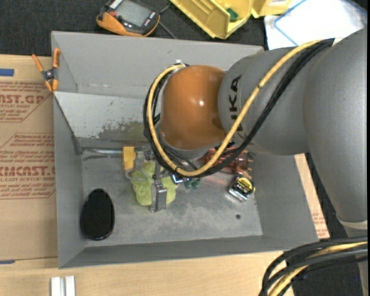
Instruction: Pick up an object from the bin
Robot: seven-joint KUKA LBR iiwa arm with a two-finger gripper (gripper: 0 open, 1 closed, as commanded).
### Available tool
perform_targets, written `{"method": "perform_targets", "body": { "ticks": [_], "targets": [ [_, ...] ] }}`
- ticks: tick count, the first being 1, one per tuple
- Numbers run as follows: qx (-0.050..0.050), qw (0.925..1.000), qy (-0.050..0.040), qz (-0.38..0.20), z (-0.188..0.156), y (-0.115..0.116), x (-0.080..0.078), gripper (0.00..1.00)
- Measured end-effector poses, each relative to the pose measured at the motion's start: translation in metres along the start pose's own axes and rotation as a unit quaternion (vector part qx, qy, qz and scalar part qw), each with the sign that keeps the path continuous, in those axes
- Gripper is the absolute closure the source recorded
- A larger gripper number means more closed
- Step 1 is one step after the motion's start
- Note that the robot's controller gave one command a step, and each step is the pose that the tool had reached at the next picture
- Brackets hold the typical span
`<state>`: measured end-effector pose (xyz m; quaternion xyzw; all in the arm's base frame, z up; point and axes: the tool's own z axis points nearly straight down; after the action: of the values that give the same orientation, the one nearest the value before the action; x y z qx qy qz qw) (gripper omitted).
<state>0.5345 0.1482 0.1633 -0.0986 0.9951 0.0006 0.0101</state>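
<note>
In the bin's (197, 224) middle, a crumpled yellow-green lump (142, 189) lies just beside my gripper (159, 197), toward the left edge. I cannot tell the gripper's spread.

Print on the arm and on the cardboard
Black letters "KA" run up the grey arm (296, 103); at the left, red print on the cardboard (18, 140) reads "CAST" twice, with small "-CAST ACRYLIC SHEET" beneath, the finer lines too small to read.

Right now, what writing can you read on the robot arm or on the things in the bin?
"KA": black letters on the grey arm; the start is not legible.
Markings on the small yellow-and-black thing in the bin: too small to read.
</note>
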Motion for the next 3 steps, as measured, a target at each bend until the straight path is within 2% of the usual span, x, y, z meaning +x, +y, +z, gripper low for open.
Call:
{"method": "perform_targets", "body": {
  "ticks": [1, 2, 3],
  "targets": [
    [-0.002, 0.9999, 0.0024, 0.011, 0.09, -0.018, -0.003, 0.0],
    [-0.001, 0.9999, -0.0052, -0.011, 0.093, -0.04, 0.004, 0.0],
    [-0.003, 0.9937, -0.002, -0.112, 0.093, -0.042, 0.0, 1.0]
  ]
}}
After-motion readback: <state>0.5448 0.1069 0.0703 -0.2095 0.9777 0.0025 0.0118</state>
